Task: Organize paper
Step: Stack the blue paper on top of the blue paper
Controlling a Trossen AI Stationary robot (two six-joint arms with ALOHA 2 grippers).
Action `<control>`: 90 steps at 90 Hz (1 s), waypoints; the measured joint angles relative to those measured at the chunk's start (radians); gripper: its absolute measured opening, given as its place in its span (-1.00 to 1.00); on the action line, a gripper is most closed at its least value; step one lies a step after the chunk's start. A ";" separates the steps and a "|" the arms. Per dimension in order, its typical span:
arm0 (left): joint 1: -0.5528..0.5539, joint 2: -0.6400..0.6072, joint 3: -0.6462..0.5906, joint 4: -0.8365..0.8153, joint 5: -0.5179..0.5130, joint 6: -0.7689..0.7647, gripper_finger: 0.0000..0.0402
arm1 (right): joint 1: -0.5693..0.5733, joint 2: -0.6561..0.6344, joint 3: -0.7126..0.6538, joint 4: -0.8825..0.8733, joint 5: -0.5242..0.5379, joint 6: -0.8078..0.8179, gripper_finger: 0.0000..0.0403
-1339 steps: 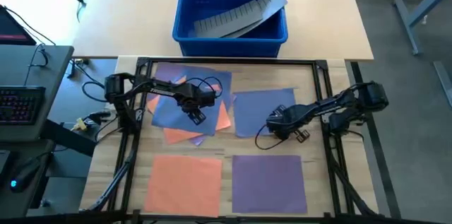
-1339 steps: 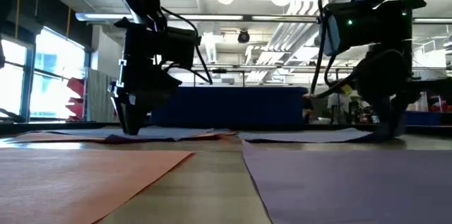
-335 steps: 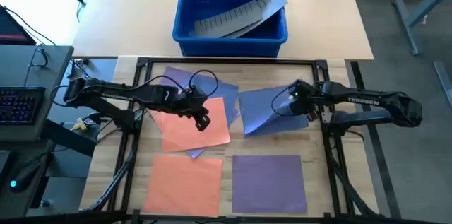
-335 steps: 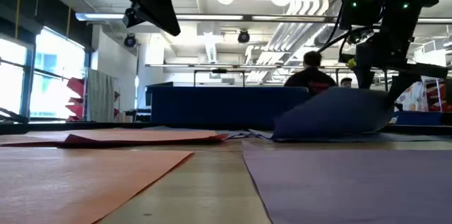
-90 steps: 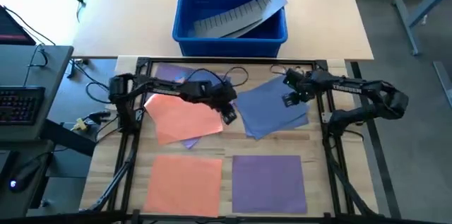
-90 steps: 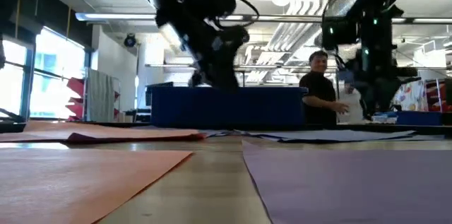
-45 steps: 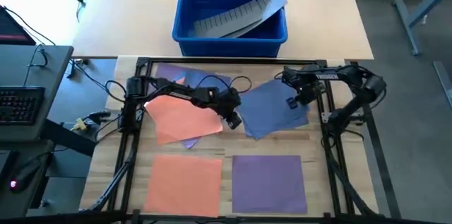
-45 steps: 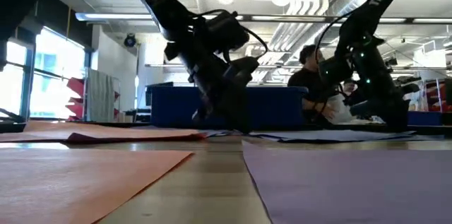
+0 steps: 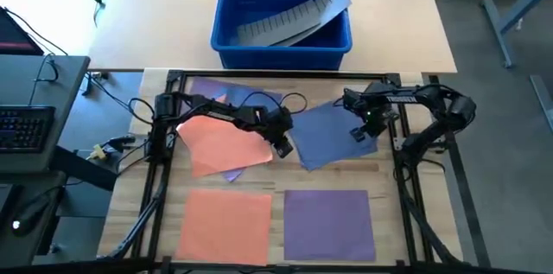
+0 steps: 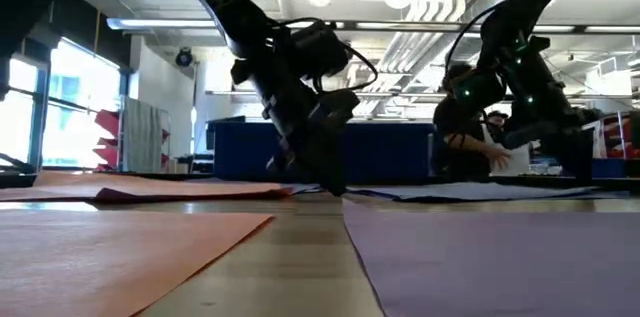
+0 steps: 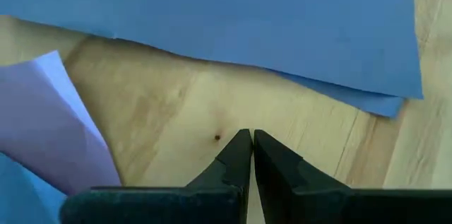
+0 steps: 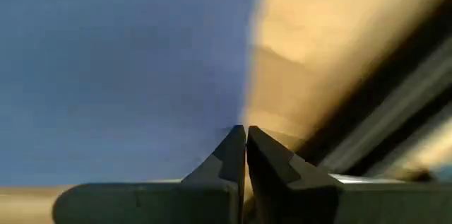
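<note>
— Wooden desk [image 9: 276, 179] first, then: what lies on it?

— Paper, all of it flat or nearly so. Nearest the front edge, an orange sheet [image 9: 226, 222] on the left and a purple sheet [image 9: 329, 222] on the right, side by side and apart. Behind them, on the left, a loose pile [image 9: 226, 136] with a tilted orange sheet on top and blue and purple edges showing under it. To its right, a blue stack [image 9: 335, 134], also askew, one sheet's corner sticking out beneath another.

— And beyond the frame?

— On a paler desk [image 9: 155, 23], a blue bin [image 9: 282, 13] with a grey ridged strip [image 9: 289, 19] leaning inside it.

— The arms?

— The left hand [image 9: 282, 144] is down at the bare wood between the pile and the blue stack; its fingers [image 11: 236, 155] are pressed together on nothing. The right hand [image 9: 358, 130] sits over the blue stack's right part, near the frame, fingers [image 12: 233, 155] likewise together with nothing between them.

— Anyone in the room?

— In the low view, a person [image 10: 462, 147] in a dark top behind the desk.
</note>
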 joint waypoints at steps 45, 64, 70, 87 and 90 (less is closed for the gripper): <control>-0.001 0.000 0.000 -0.002 0.016 -0.008 -1.00 | 0.023 0.028 -0.064 0.058 -0.078 -0.040 -1.00; -0.001 0.000 0.000 -0.002 0.017 -0.008 -1.00 | 0.074 0.027 -0.064 0.062 -0.157 -0.055 -1.00; -0.001 0.000 0.000 -0.002 0.014 -0.008 -1.00 | 0.088 0.027 -0.064 0.056 -0.179 -0.055 -1.00; -0.002 0.000 0.000 -0.002 -0.002 -0.008 -1.00 | 0.125 0.027 -0.064 0.049 -0.246 -0.055 -1.00; -0.002 0.000 0.000 -0.002 -0.002 -0.008 -1.00 | 0.134 0.027 -0.064 0.050 -0.257 -0.060 -1.00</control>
